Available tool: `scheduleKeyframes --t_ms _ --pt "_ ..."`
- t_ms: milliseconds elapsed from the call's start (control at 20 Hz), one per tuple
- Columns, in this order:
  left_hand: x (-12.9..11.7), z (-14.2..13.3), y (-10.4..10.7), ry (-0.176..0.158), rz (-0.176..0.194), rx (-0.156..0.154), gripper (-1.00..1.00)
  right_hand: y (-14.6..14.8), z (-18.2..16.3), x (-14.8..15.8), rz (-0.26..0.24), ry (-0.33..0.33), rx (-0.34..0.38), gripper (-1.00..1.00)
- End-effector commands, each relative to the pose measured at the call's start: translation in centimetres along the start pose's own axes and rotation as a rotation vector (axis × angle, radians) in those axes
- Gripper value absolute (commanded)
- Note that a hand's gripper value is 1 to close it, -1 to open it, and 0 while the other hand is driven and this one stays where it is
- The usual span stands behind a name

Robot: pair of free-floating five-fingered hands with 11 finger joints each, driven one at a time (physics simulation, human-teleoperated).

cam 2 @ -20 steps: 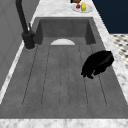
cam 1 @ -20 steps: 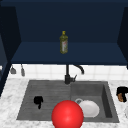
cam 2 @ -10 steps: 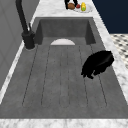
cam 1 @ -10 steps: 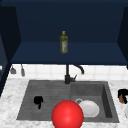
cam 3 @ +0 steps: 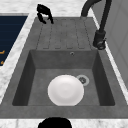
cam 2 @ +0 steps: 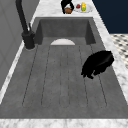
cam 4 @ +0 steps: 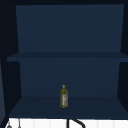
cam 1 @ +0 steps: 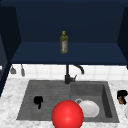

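Grey sink (cam 1: 110, 105) at frame centre is unchanged; at right, a brown item (cam 1: 121, 100) stays clasped by the right hand (cam 1: 122, 94), while the left hand (cam 1: 38, 100) is kept curled, empty, at lower left.

Dark blue open wall cabinet (cam 4: 67, 56), white tiled wall (cam 1: 50, 71), marble counter (cam 1: 11, 100)

Dim cabinet, soft even light
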Motion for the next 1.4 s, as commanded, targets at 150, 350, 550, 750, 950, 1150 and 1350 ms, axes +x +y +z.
scheduleKeyframes --t_ms 150,350,550,750,950,1150,1350 --pt "0.0 0.0 0.0 0.0 0.0 0.0 0.0 1.8 -1.9 -0.6 0.031 -0.002 0.006 1.0" --pt "0.0 0.0 0.0 0.0 0.0 0.0 0.0 2.2 -1.2 -0.7 0.061 -0.058 0.014 1.0" --pt "0.0 0.0 0.0 0.0 0.0 0.0 0.0 2.6 0.2 -0.1 0.01 -0.065 -0.003 -1.0" --pt "0.0 0.0 0.0 0.0 0.0 0.0 0.0 0.8 1.1 -0.9 -0.004 -0.07 0.015 -1.0" --pt "0.0 0.0 0.0 0.0 0.0 0.0 0.0 0.8 1.7 -1.0 -0.004 -0.078 0.062 -1.0" --pt "0.0 0.0 0.0 0.0 0.0 0.0 0.0 0.2 1.7 -1.3 -0.013 -0.064 0.063 -1.0" --pt "0.0 0.0 0.0 0.0 0.0 0.0 0.0 -1.0 1.9 -1.5 -0.015 -0.069 0.063 -1.0"
